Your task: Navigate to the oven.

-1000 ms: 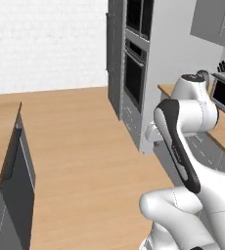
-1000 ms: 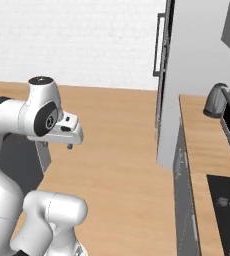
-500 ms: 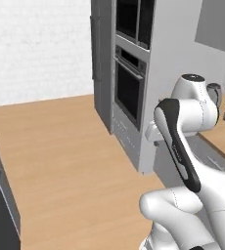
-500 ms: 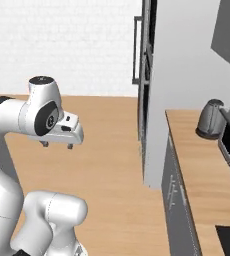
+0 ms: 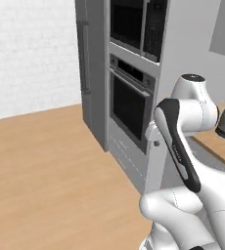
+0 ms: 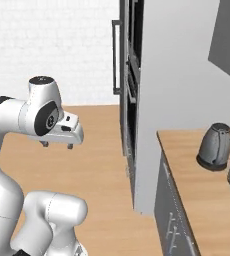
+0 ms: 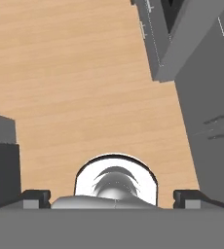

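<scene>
Hanging wide apart, jaws (image 7: 112, 197) hold nothing near the oven (image 5: 130, 105).

Even bright rendered light, soft shadows, no glare; pics slightly soft, low-res.

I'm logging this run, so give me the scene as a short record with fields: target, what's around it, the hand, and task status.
target: oven, built into the tall grey column, dark glass door shut, bar handle across the top
above target: microwave with dark window
left of target: tall grey fridge panel
right of column: wooden counter with a grey kettle
floor: wood floor
hand: held over the floor, fingers apart, carrying nothing
status: oven ahead of the base, not yet squarely faced
</scene>
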Motion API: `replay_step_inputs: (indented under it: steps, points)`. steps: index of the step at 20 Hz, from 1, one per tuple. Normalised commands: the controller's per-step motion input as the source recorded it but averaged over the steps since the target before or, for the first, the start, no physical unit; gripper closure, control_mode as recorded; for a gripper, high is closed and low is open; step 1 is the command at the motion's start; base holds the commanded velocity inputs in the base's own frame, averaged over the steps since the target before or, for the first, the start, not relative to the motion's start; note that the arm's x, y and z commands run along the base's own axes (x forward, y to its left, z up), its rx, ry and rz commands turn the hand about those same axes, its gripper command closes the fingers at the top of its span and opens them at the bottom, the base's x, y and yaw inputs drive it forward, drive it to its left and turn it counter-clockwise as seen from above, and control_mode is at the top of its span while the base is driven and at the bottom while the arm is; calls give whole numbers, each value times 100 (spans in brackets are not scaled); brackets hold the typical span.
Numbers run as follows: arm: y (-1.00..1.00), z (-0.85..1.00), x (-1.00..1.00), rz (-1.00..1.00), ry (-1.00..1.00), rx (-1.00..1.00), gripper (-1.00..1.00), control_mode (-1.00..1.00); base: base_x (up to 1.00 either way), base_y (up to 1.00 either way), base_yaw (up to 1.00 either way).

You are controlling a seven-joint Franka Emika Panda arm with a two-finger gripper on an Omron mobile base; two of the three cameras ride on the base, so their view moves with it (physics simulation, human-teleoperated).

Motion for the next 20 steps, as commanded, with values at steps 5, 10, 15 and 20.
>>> replay_step_inputs:
  steps: [5, 10, 15, 20]
  points:
    - [0, 0, 0, 0, 0, 0, -100, 100, 100, 39, -25]
    - [0, 0, 0, 0, 0, 0, -100, 100, 98, 37, -26]
    - [0, 0, 0, 0, 0, 0, -100, 100, 83, 25, -32]
    - [0, 0, 0, 0, 0, 0, -100, 100, 43, 17, -37]
